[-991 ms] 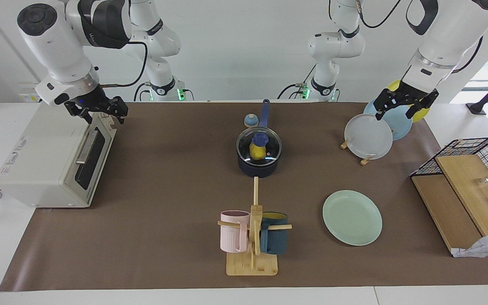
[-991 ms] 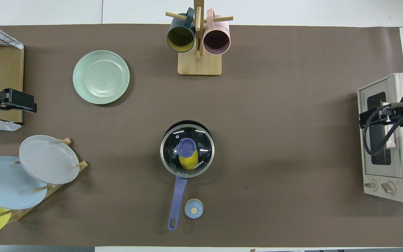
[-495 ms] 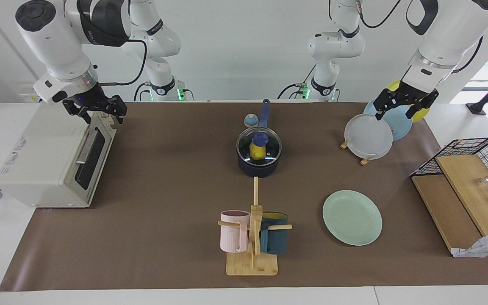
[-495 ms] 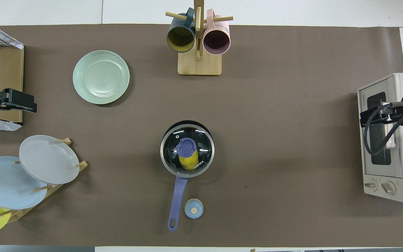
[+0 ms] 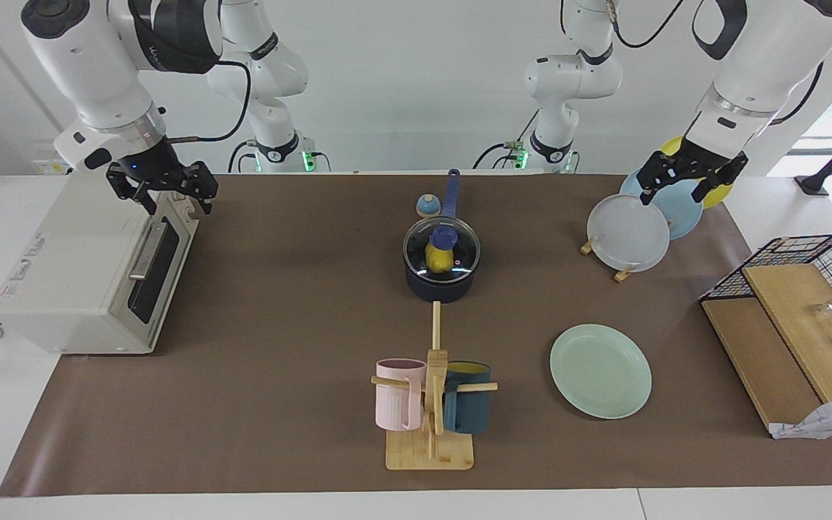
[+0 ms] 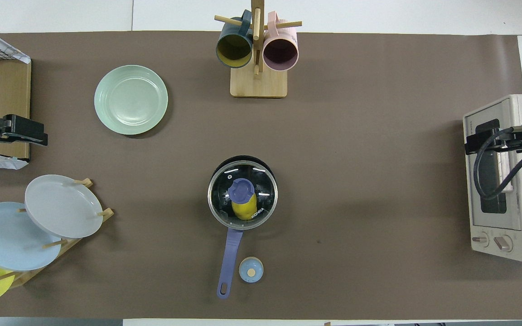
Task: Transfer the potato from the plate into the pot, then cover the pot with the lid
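The yellow potato [image 5: 436,260] lies in the dark pot [image 5: 439,289], seen through the glass lid [image 5: 461,249] that sits on the pot with its blue knob up. In the overhead view the potato [image 6: 244,210] shows under the lid [image 6: 261,181], and the pot's [image 6: 243,159] blue handle points toward the robots. The mint-green plate [image 5: 600,370] [image 6: 131,99] is bare and lies farther from the robots, toward the left arm's end. My right gripper [image 5: 170,193] [image 6: 487,142] is open and empty over the toaster oven. My left gripper [image 5: 678,189] [image 6: 16,131] is open and empty near the plate rack.
A toaster oven [image 5: 91,267] stands at the right arm's end. A rack of upright plates [image 5: 629,231] and a wire basket with wooden boards [image 5: 799,303] are at the left arm's end. A mug tree [image 5: 430,404] stands farther out than the pot. A small bell [image 5: 427,204] sits beside the pot's handle.
My right gripper has risen slightly over the toaster oven. The left arm, the pot, the lid and the plate have not moved.
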Motion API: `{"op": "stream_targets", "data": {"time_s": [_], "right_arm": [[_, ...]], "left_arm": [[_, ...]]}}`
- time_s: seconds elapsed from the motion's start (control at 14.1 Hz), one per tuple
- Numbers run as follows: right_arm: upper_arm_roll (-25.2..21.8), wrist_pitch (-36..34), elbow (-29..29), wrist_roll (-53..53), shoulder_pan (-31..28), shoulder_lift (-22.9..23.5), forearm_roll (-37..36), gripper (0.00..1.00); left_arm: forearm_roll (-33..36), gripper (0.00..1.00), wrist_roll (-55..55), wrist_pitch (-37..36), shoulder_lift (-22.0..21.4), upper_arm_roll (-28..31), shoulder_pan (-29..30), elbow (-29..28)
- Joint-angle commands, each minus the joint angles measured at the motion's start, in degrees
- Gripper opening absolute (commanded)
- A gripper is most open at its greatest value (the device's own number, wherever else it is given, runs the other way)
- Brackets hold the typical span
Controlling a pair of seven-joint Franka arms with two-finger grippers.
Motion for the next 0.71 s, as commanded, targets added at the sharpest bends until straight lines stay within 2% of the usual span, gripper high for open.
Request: {"op": "stream_targets", "data": {"time_s": [0.0,0.64], "right_arm": [[0.5,0.7,-0.2,-1.4,-1.2,-0.3,0.2,1.0],[0.7,1.6,1.0,-1.3,-0.8,0.0,1.1,1.0]], "left_arm": [[1.2,1.0,-0.1,-0.5,-0.5,-0.1,0.2,-0.4],[1.2,1.0,-0.1,-0.5,-0.5,-0.1,0.2,-0.4]]}}
